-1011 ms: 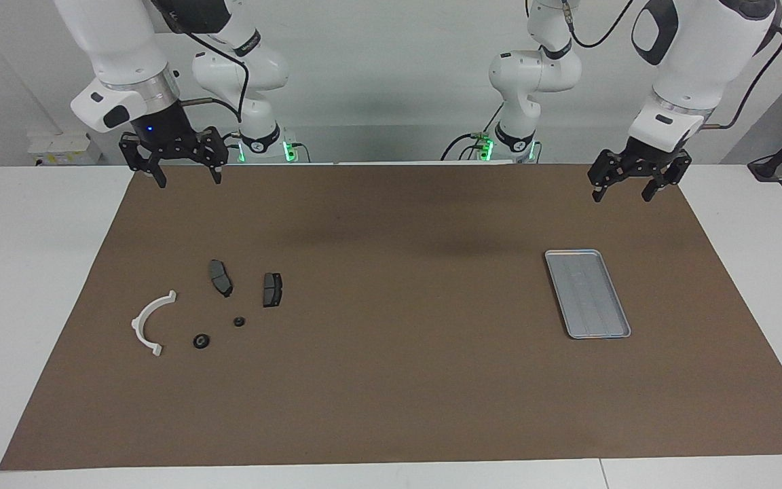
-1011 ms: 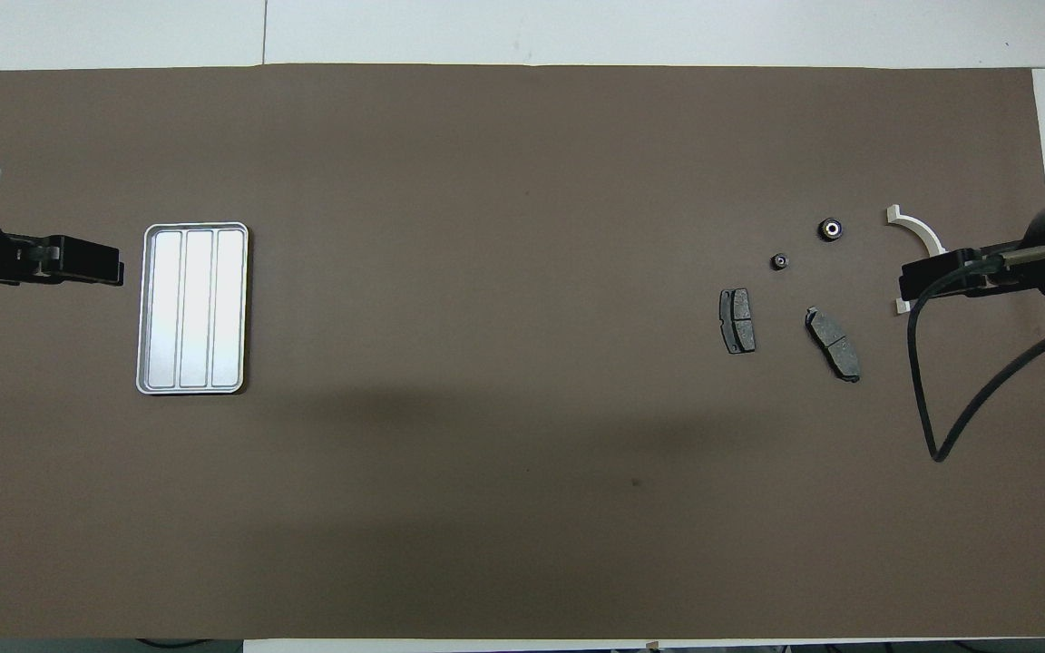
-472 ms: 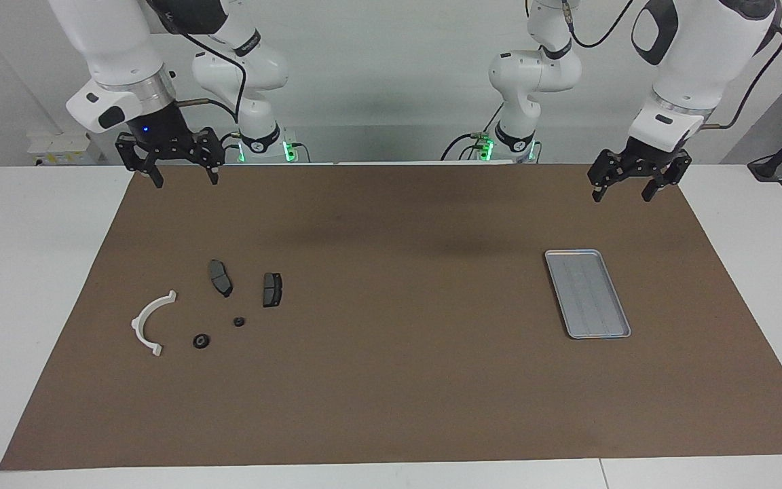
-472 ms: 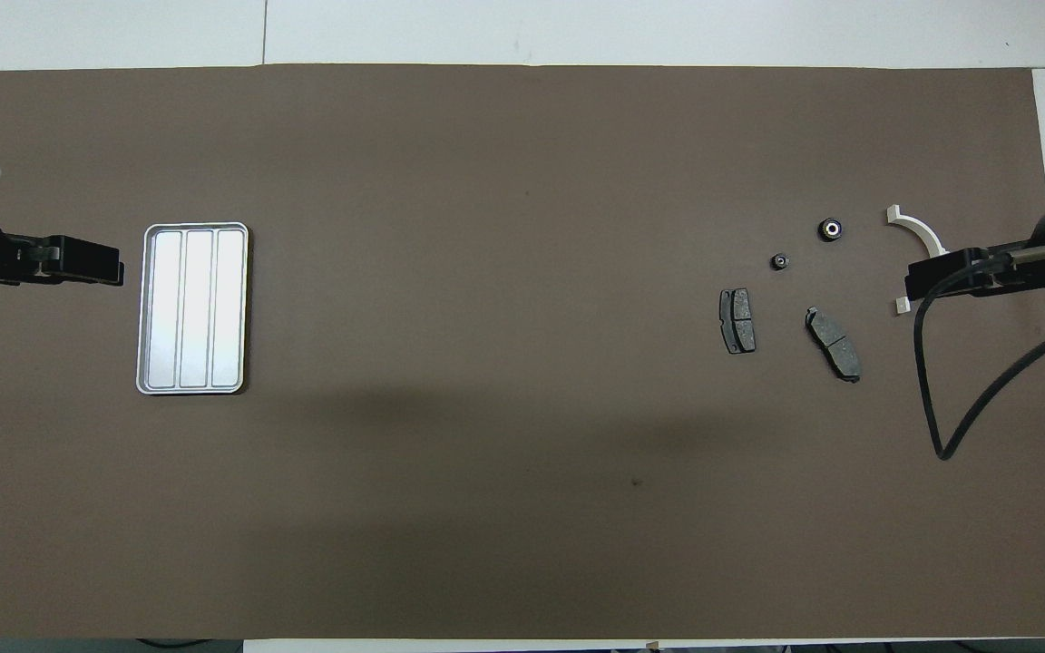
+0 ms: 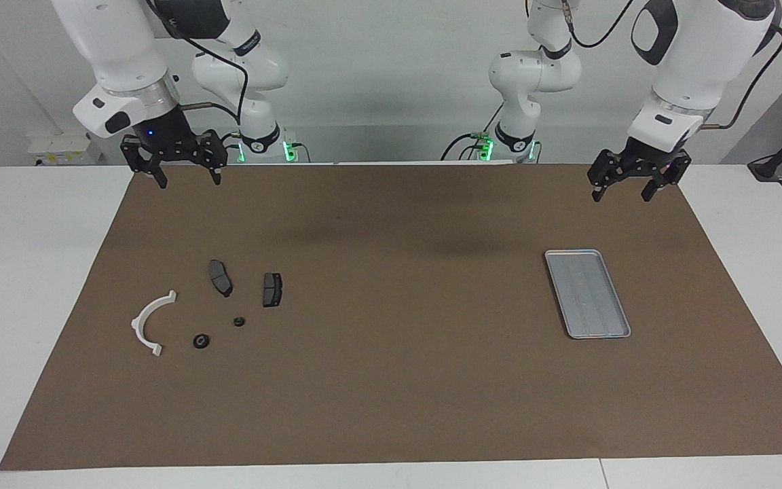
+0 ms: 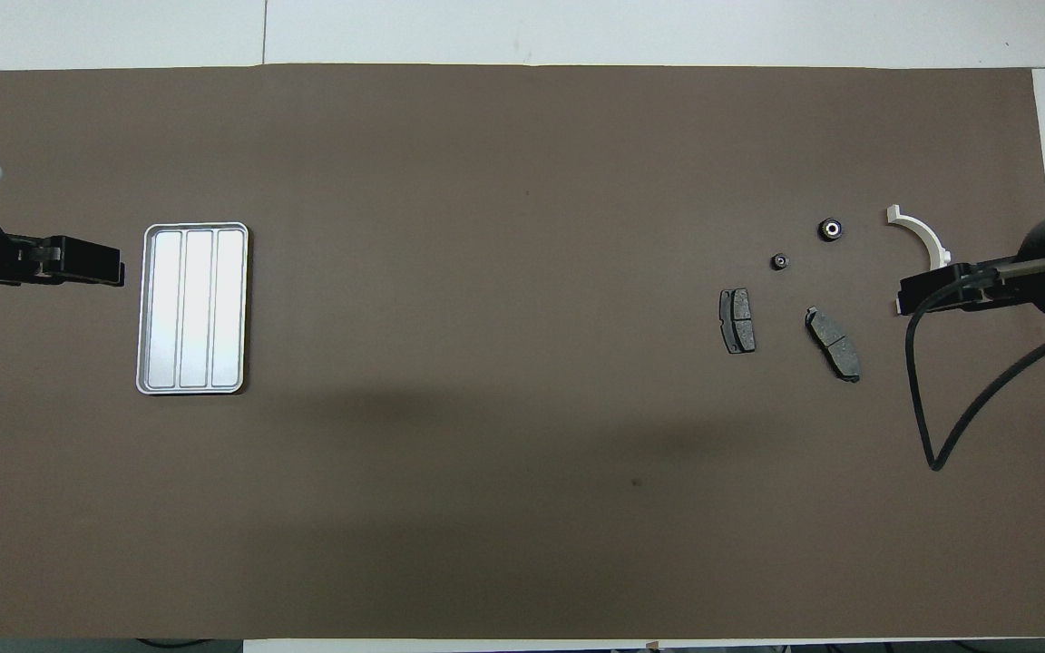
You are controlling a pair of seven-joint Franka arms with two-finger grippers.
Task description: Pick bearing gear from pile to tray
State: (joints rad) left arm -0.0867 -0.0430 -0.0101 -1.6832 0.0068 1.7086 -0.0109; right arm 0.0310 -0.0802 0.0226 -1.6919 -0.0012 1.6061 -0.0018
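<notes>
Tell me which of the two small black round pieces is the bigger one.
The bigger round piece, lying beside the white arc and farther from the robots than the smaller round piece.

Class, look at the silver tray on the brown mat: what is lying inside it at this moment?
Nothing lies inside the tray: both views show only its bare ridged floor, fully uncovered. The two small black round pieces lie on the mat at the right arm's end.

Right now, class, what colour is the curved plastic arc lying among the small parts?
White. The curved plastic arc shows best in the facing view.
</notes>
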